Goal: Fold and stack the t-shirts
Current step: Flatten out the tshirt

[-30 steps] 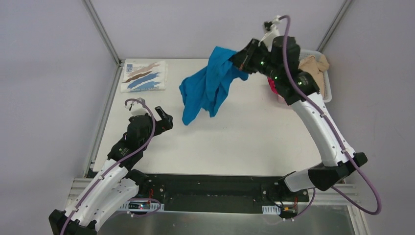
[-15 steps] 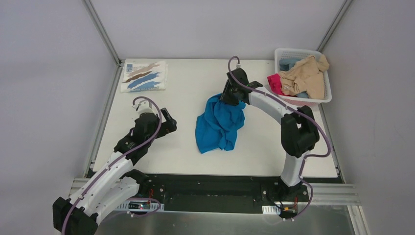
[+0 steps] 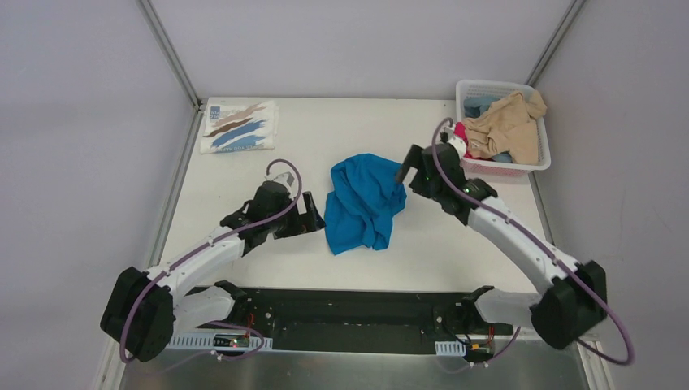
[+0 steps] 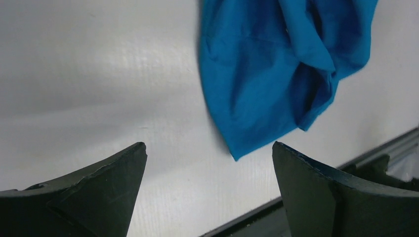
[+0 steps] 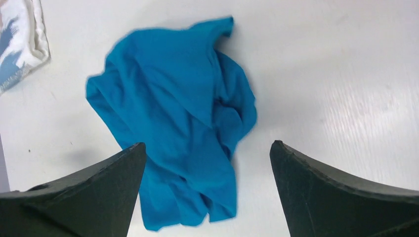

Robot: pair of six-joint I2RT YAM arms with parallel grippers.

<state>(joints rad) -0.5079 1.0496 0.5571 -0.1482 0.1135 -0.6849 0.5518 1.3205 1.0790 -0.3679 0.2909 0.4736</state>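
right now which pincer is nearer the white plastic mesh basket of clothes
Right. The right pincer is a little left of the white plastic mesh basket; the left pincer sits beyond the crumpled bright blue shirt, farther away.

Left arm (image 3: 199,256) stretched rightward, right arm (image 3: 520,240) leftward, both low; jaws spread wide, seemingly empty.

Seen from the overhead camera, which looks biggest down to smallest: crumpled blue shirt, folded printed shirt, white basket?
1. Tie, too alike to rank: white plastic mesh basket and crumpled bright blue shirt.
2. Clearly smallest: folded white shirt with brown and blue brushstrokes.
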